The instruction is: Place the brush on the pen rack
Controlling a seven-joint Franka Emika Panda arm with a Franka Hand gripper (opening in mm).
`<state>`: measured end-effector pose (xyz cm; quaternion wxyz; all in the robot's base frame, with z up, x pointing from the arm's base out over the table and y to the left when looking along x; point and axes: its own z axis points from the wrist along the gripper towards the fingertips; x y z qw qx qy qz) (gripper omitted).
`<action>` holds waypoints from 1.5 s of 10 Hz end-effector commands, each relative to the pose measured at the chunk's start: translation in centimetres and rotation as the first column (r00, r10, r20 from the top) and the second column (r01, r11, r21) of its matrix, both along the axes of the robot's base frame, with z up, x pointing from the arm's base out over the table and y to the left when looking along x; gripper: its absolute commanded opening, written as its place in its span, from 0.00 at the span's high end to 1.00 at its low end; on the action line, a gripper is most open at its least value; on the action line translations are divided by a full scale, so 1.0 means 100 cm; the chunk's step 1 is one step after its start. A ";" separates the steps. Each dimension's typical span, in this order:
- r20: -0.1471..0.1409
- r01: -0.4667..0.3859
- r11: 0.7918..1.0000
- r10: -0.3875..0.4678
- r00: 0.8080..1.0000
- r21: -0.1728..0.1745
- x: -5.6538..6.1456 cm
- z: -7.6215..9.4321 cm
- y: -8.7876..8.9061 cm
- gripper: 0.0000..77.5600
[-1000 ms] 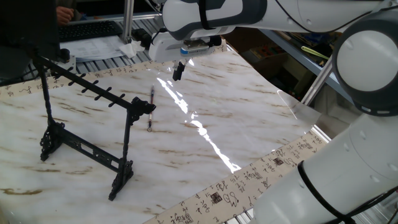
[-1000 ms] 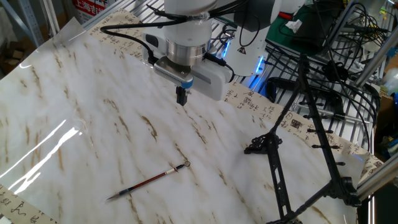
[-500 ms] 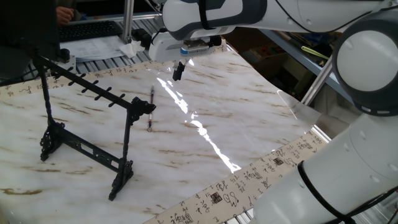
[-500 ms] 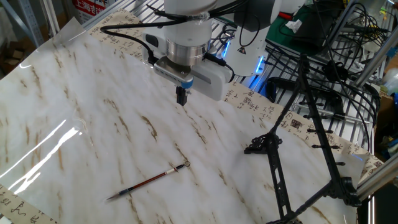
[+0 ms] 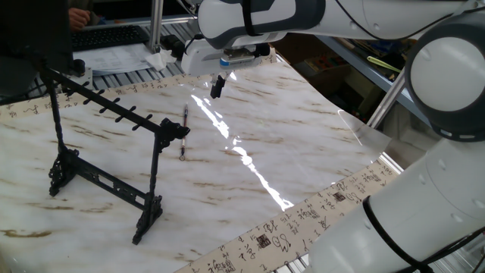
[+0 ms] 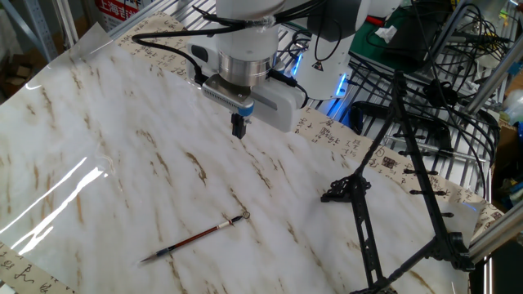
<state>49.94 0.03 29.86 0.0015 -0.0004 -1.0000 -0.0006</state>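
Note:
The brush (image 6: 196,238) lies flat on the marble table top, thin and dark, with its small loop (image 6: 244,216) at one end. In one fixed view the brush (image 5: 184,130) lies just beyond the end of the rack's top bar. The pen rack (image 5: 106,155) is a black ornate frame with two footed uprights and a pegged top bar; in the other fixed view the rack (image 6: 400,180) stands at the right. My gripper (image 6: 239,127) hangs above the table, away from the brush, fingers together and holding nothing. It also shows in both fixed views (image 5: 217,87).
The marble-pattern sheet (image 5: 303,144) covers the table, edged by a calligraphy-printed cloth (image 5: 265,239). A keyboard (image 5: 106,36) and papers lie behind the table. Wire shelving and cables (image 6: 441,49) stand at the far right. The arm's white base (image 5: 447,114) fills the right side.

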 end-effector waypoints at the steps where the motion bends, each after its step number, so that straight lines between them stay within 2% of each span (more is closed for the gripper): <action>1: -0.084 0.251 0.968 -0.247 0.965 0.029 0.000 0.000 0.000 1.00; 2: -0.068 0.233 0.971 -0.236 0.969 -0.044 0.000 0.000 0.000 1.00; 3: -0.066 0.234 0.971 -0.237 0.969 -0.051 0.000 0.000 0.000 1.00; 6: -0.074 0.239 0.970 -0.242 0.968 -0.046 0.000 0.000 0.000 1.00; 7: -0.084 0.245 0.969 -0.247 0.965 -0.026 0.000 0.000 0.000 1.00; 9: -0.084 0.246 0.969 -0.247 0.965 -0.028 0.004 -0.002 0.001 1.00; 10: -0.082 0.255 0.967 -0.257 0.963 -0.029 0.013 -0.005 0.002 1.00; 11: -0.082 0.255 0.967 -0.257 0.963 -0.029 0.013 -0.005 0.002 1.00; 12: -0.086 0.264 0.964 -0.265 0.960 -0.028 0.030 -0.007 0.002 1.00; 14: -0.089 0.271 0.962 -0.272 0.958 -0.029 0.039 -0.010 0.002 1.00; 15: -0.089 0.273 0.962 -0.274 0.958 -0.028 0.049 -0.015 0.002 1.00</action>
